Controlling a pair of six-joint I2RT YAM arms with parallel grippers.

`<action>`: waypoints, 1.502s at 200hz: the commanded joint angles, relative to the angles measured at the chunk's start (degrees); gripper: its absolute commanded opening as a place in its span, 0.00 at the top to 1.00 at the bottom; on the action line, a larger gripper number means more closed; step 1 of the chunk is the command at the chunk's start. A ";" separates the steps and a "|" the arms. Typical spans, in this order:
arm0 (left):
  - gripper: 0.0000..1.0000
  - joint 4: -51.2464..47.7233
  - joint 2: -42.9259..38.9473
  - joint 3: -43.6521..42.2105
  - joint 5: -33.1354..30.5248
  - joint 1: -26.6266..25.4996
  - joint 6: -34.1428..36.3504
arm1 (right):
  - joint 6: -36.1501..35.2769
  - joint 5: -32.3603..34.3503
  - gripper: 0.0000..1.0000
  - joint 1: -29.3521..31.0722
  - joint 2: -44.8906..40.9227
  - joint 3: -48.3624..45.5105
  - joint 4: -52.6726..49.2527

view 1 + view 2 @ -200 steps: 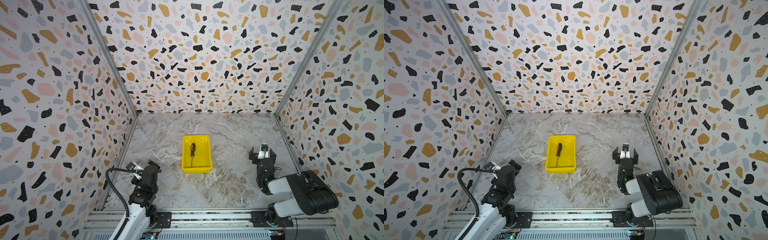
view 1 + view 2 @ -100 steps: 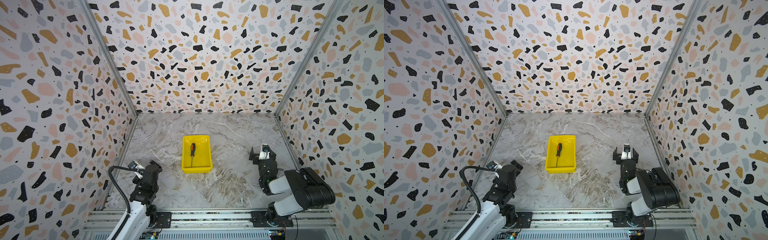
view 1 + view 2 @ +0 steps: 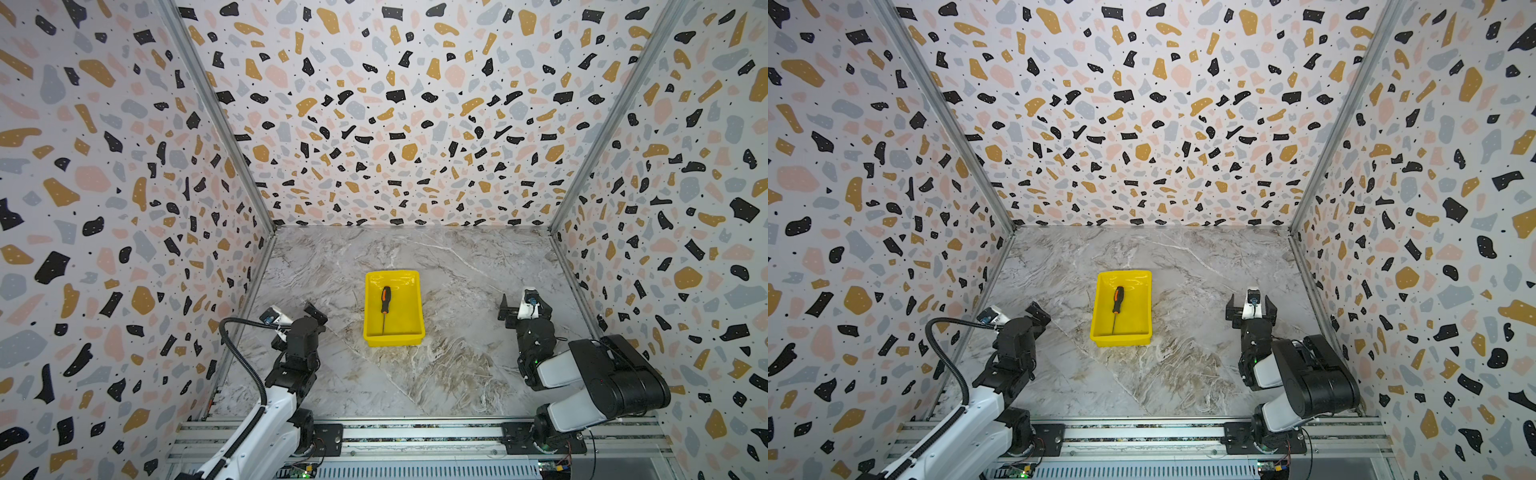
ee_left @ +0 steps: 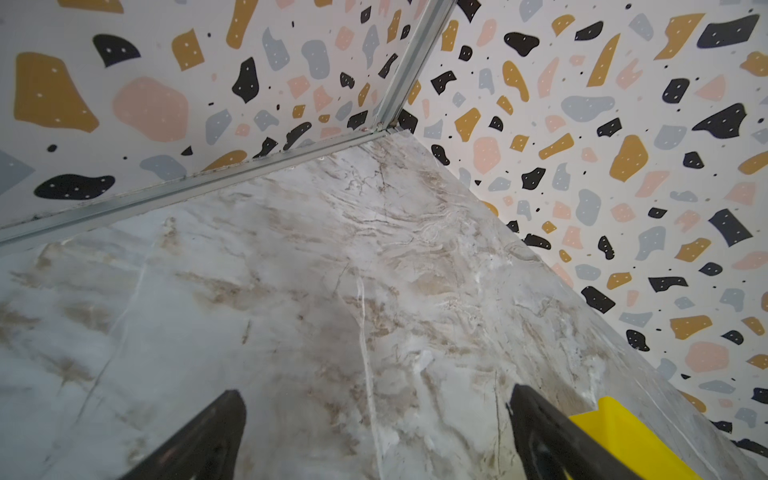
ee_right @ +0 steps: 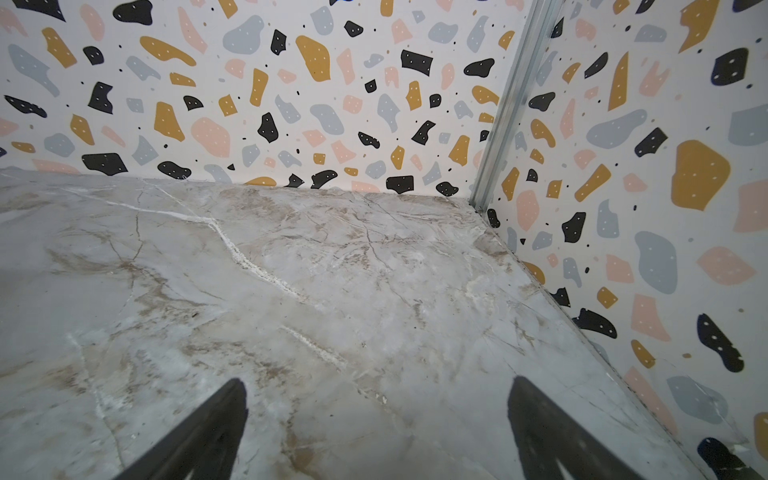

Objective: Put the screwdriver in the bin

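Yellow bin (image 3: 392, 275) at frame centre holds the screwdriver (image 3: 385, 305). Left hand (image 4: 374, 390) lower left, right hand (image 3: 525, 308) lower right: both wide open, empty, well apart from it.

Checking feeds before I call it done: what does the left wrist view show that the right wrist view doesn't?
Left wrist only: a corner of the bin, past one finger of the open left claw. Right wrist only: the open right claw, nothing between its fingers. Both: marble table and speckled walls; neither shows the screwdriver.
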 commanded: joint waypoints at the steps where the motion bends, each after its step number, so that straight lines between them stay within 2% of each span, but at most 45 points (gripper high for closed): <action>1: 0.00 16.03 4.47 1.02 -2.76 0.17 11.03 | -0.22 -0.48 0.01 0.04 -0.78 0.44 1.38; 17: 0.00 22.32 8.89 0.32 0.64 0.18 25.58 | -0.24 -0.43 0.01 0.06 -0.79 0.43 1.36; 25: 0.00 21.73 10.53 1.38 -0.68 0.18 28.53 | -0.21 -0.45 0.01 0.08 -0.72 0.49 1.38; 37: 0.00 18.60 11.98 3.16 -5.01 0.18 28.63 | -0.19 -0.42 0.01 0.02 -0.77 0.43 1.38; 46: 0.00 17.77 12.37 3.48 -5.96 0.26 28.15 | -0.19 -0.43 0.01 0.02 -0.73 0.46 1.35; 72: 0.00 20.12 12.45 3.15 0.59 0.27 31.26 | -0.17 -0.43 0.01 0.03 -0.75 0.43 1.28; 89: 0.00 20.58 12.26 2.59 0.40 0.26 32.60 | -0.20 -0.43 0.01 0.02 -0.68 0.50 1.32; 101: 0.00 29.85 13.74 -3.39 -1.23 0.20 34.58 | -0.15 -0.43 0.01 0.02 -0.79 0.45 1.29; 110: 0.00 45.38 17.52 -9.56 -4.95 0.60 34.32 | -0.17 -0.43 0.01 0.10 -0.76 0.45 1.27; 113: 0.00 47.67 18.15 -9.89 -5.90 0.77 34.18 | -0.16 -0.45 0.01 0.04 -0.83 0.45 1.25; 127: 0.00 36.46 18.25 -5.02 -1.14 0.90 33.95 | -0.13 -0.44 0.01 0.08 -0.83 0.42 1.31; 141: 0.00 35.91 21.99 -2.66 0.08 0.79 34.62 | -0.17 -0.43 0.01 0.05 -0.79 0.49 1.37; 149: 0.00 31.94 22.89 -0.60 0.06 0.79 34.47 | -0.15 -0.43 0.01 0.07 -0.78 0.43 1.24; 167: 0.00 31.13 23.51 0.12 -0.45 0.79 34.13 | -0.13 -0.43 0.01 0.05 -0.77 0.49 1.36; 195: 0.00 34.59 19.45 -3.75 2.22 0.79 35.20 | -0.17 -0.43 0.01 0.02 -0.85 0.50 1.37; 220: 0.00 39.60 17.63 -6.63 9.59 0.70 39.20 | -0.20 -0.43 0.01 0.04 -0.83 0.48 1.38; 243: 0.00 43.29 18.27 -7.86 3.88 0.17 39.14 | -0.20 -0.45 0.01 0.10 -0.81 0.43 1.37; 253: 0.00 53.24 20.30 -12.10 4.47 0.24 39.69 | -0.20 -0.42 0.01 0.03 -0.78 0.44 1.38; 264: 0.00 61.81 23.59 -14.60 8.28 0.54 40.95 | -0.19 -0.44 0.01 0.02 -0.83 0.43 1.38; 284: 0.00 56.25 26.91 -10.44 15.55 0.52 43.99 | -0.20 -0.43 0.01 0.02 -0.83 0.47 1.37; 300: 0.00 54.74 29.64 -8.30 16.56 0.59 44.31 | -0.18 -0.43 0.01 0.07 -0.77 0.41 1.33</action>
